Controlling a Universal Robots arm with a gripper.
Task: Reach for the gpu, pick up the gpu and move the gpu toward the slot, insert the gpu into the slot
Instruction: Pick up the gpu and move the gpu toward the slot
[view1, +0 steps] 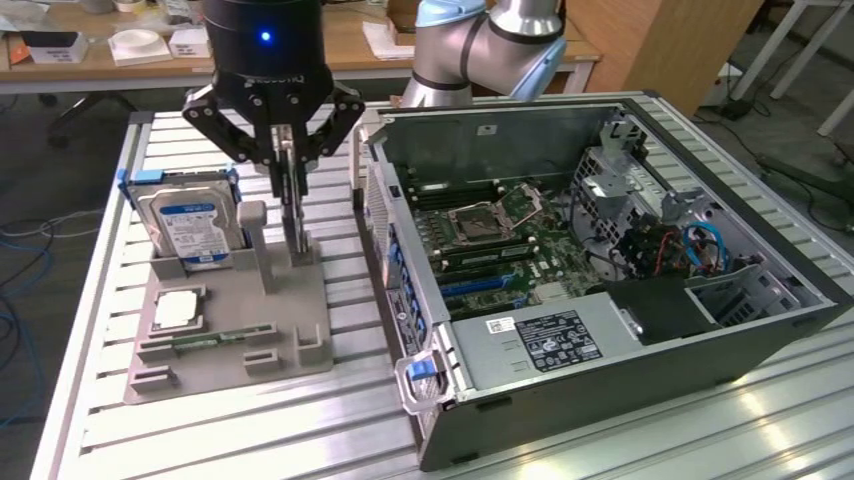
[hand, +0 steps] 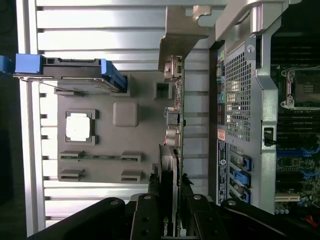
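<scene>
1. Gpu (view1: 295, 215) position: above the slatted metal table (view1: 200, 430), just beside the open computer case (view1: 641, 340), the largest item present; case on its side, interior facing up.
2. Green motherboard (view1: 534, 235) exposed on the case floor; long blue slot (view1: 478, 286) on it, well apart from the gpu, with the case wall between them.
3. Grey fixture tray (view1: 300, 310) flat on the table; gpu along its case-side edge, upright hard drive (view1: 194, 225) at the far corner on the exterior view's left.
4. Gripper (view1: 287, 175) directly over the tray, pointing down; fingers (hand: 145, 220) partway closed and clamped on both faces of the gpu near one end.
5. Gpu appearance: thin, flat, black card with a green board edge seen from above; bent metal bracket (hand: 182, 35) at one end.
6. Orientation: standing on its long edge, faces vertical. Long axis level and parallel to the case's perforated wall. Bracket end away from the gripper, about level with the hard drive.
7. Clearance: strip of bare slats between gpu and case wall; tray posts close on the other side; open room above. Lower edge down among the holder posts; seated or just lifted, cannot tell.
8. Smallest items: processor chip (view1: 178, 310) and memory stick (view1: 214, 340) lying on the tray, apart from the gpu.
</scene>
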